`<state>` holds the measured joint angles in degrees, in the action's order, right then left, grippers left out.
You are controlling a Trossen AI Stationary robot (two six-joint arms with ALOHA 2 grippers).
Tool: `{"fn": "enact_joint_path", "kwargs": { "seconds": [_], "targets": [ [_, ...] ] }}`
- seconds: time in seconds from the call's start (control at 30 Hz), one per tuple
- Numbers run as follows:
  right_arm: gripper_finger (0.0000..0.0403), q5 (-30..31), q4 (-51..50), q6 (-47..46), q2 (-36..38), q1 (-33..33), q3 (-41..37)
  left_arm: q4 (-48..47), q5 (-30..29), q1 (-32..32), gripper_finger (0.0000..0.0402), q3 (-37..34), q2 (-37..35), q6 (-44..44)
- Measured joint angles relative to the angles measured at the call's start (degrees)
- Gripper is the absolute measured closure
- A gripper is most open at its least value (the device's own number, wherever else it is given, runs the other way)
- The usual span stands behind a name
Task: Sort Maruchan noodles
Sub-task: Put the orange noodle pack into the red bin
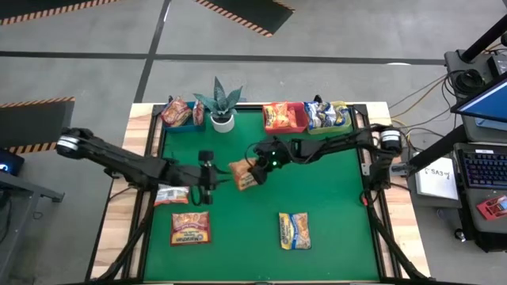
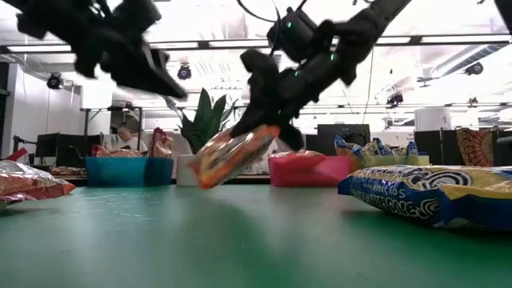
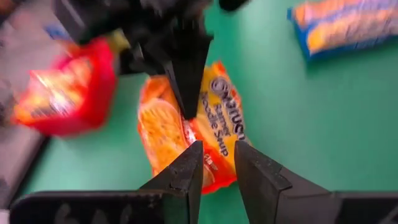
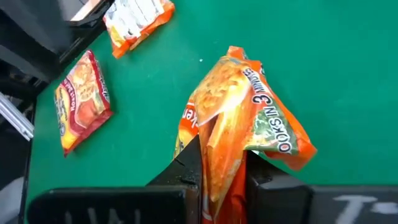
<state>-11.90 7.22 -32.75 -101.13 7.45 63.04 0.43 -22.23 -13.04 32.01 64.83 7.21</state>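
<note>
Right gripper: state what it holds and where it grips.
The right gripper is shut on the orange noodle packet, pinching one edge; the packet hangs tilted above the table.

In the low view the blue-and-yellow noodle packet runs off the right edge and a red packet off the left, while the blurred left gripper hides part of the room behind.

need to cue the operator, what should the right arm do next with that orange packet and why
Probably lift and carry it toward the red bin at the table's far edge. The right gripper is shut on the orange packet, which hangs tilted just above the mat, and that bin already holds an orange packet. The left gripper is moving beside it.
</note>
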Motion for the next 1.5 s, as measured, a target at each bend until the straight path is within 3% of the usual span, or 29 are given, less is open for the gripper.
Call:
{"fn": "enact_joint_path", "kwargs": {
  "seconds": [0.33, 0.5, 0.7, 0.97, 1.17, 1.5],
  "targets": [
    [0.0368, 4.66, -32.00, 6.52, 8.60, 3.14, 12.66, 3.46, -7.46, 0.00, 0.0326, 0.11, -14.83, 8.84],
    [0.0368, 8.90, -49.98, 9.27, 9.10, 7.23, 23.61, 5.09, -8.42, 0.04, 0.0326, 0.13, -17.63, 13.12],
    [0.0368, 9.45, -66.06, 10.92, 7.68, 14.66, 34.08, 6.65, -13.23, 0.06, 0.0326, 0.13, -18.15, 16.25],
    [0.0367, 9.38, -77.72, 12.84, 4.25, 26.90, 40.82, 6.46, -14.39, 0.04, 0.0326, 0.13, -18.00, 16.32],
    [0.0367, 9.45, -79.84, 15.87, -0.11, 34.34, 44.41, 6.25, -14.41, 0.04, 0.0326, 0.13, -17.89, 16.32],
    [0.0367, 8.94, -81.31, 20.94, -11.31, 37.59, 48.40, 6.13, -14.44, 0.04, 0.0326, 0.13, -17.89, 16.32]
  ]
}}
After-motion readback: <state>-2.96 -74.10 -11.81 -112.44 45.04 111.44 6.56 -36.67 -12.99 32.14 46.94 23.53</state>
